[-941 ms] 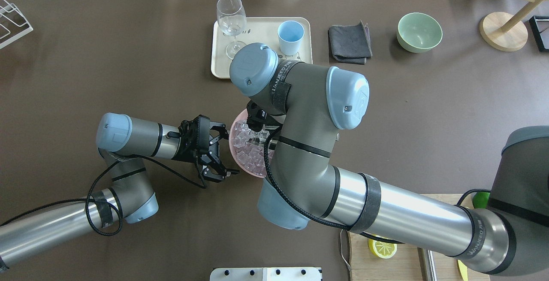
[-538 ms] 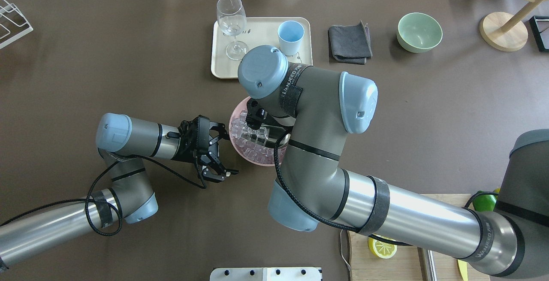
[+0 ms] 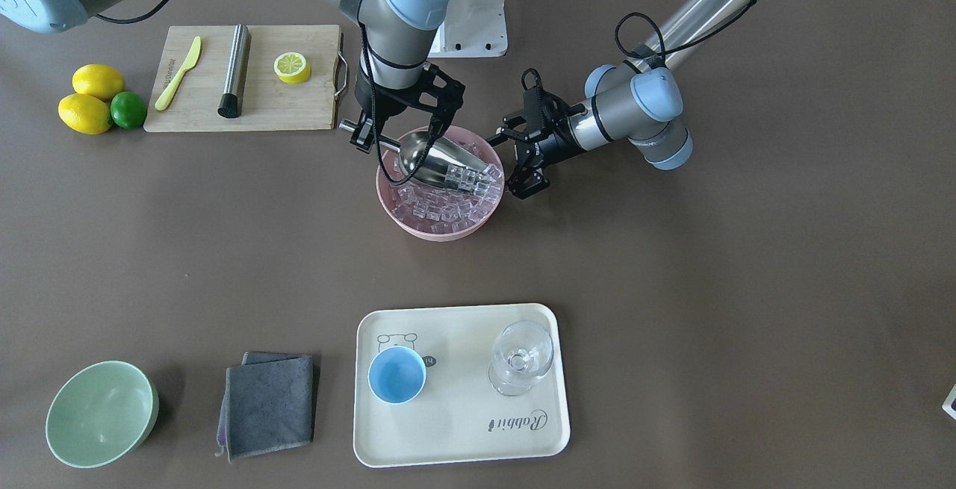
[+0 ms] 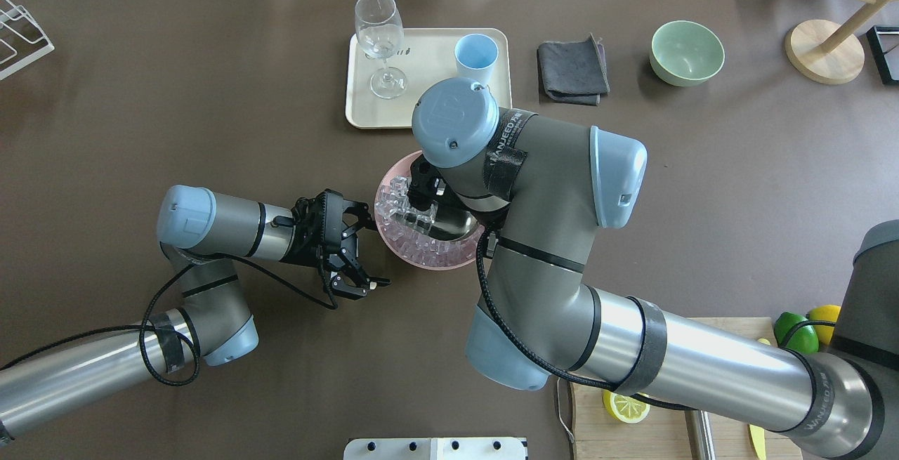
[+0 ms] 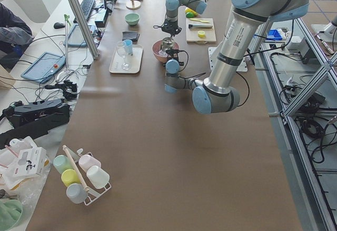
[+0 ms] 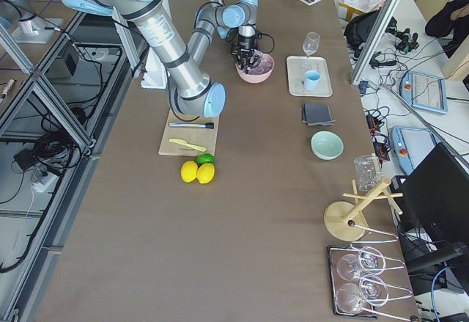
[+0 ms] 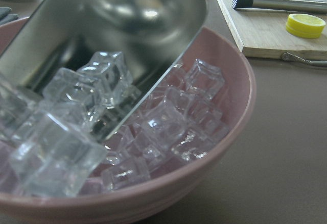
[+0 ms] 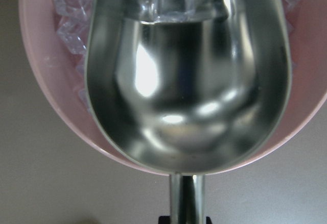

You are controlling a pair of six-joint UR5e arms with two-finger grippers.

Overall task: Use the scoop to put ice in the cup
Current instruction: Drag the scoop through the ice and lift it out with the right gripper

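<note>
The steel scoop [image 3: 437, 160] lies tilted in a pink bowl [image 3: 441, 234] full of ice [image 3: 441, 209], with several cubes in its trough. My right gripper [image 3: 373, 142] is shut on the scoop's handle at the bowl's robot-side edge. The right wrist view shows the trough [image 8: 189, 91] with cubes at its mouth. My left gripper [image 4: 372, 249] is open and empty, beside the bowl [image 4: 421, 263]; its view shows the scoop [image 7: 127, 25] and ice [image 7: 158, 127]. The light-blue cup [image 3: 396, 374] stands empty on a cream tray [image 3: 463, 429], far from the bowl.
A stemmed glass [image 3: 520, 358] shares the tray. A grey cloth [image 3: 269, 403] and green bowl [image 3: 101, 414] lie beside it. A cutting board [image 3: 246, 112] holds a lemon half, steel cylinder [image 3: 233, 71] and yellow knife; lemons and a lime [image 3: 128, 110] lie beyond.
My right gripper has barely moved, still holding the scoop in the ice. The pink bowl seems to have slid slightly toward the tray. The left arm has not moved.
</note>
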